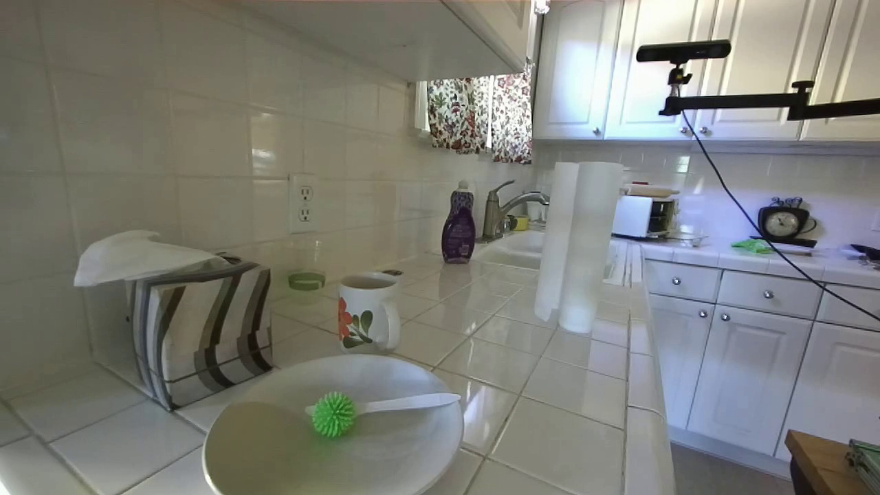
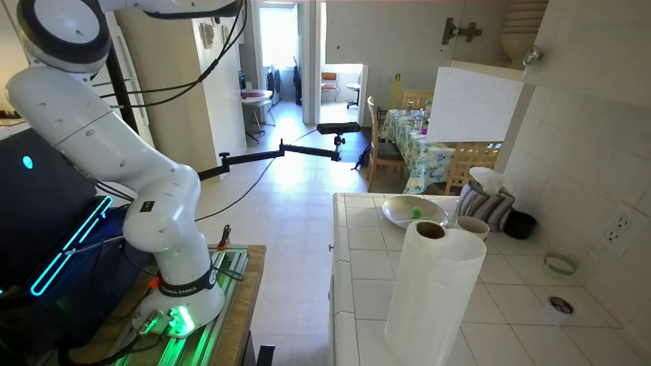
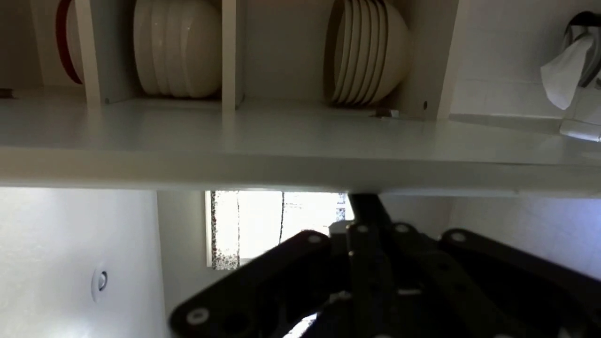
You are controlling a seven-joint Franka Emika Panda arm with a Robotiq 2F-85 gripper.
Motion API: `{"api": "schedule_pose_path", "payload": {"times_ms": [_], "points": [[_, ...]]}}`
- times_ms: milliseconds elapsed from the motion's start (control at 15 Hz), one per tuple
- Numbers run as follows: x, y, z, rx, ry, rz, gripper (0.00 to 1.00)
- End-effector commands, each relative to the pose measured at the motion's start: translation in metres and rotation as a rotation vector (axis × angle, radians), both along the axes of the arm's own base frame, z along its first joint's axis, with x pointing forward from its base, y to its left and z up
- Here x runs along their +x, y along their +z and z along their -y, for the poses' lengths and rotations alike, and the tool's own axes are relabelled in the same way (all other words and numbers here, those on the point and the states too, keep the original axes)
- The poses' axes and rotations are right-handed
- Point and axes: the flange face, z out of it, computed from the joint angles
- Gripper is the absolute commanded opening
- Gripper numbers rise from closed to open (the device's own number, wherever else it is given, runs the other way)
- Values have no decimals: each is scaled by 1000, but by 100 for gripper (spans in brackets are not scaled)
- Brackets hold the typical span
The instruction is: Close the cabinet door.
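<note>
The open cabinet door (image 2: pixel 391 30) is a grey panel swung out from the upper cabinet in an exterior view, with a hinge (image 2: pixel 460 31) at its inner side. In the wrist view the door (image 3: pixel 281 171) crosses the picture as a pale band, inner face and edge showing. Beyond it the open cabinet (image 3: pixel 281 51) holds stacked bowls (image 3: pixel 364 51). My gripper (image 3: pixel 365 203) is shut and dark below the band. Its fingertips pass behind the door's edge; their ends are hidden, and I cannot tell whether they touch. The gripper is outside both exterior views.
A neighbouring door (image 2: pixel 590 51) with a glass knob is shut. Below, the tiled counter (image 1: pixel 550 392) carries a bowl (image 1: pixel 405 454), mug (image 1: pixel 357 309), tissue box (image 1: pixel 206 330) and paper towel roll (image 1: pixel 591 240). A camera arm (image 2: pixel 254 157) reaches across the floor space.
</note>
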Motion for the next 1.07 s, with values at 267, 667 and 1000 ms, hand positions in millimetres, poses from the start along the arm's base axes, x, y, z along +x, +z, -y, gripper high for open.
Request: {"api": "schedule_pose_path", "payload": {"times_ms": [267, 667, 1000], "points": [[2, 14, 33, 50, -114, -2, 1], [13, 29, 72, 104, -188, -4, 1], [23, 35, 102, 129, -251, -4, 1]]}}
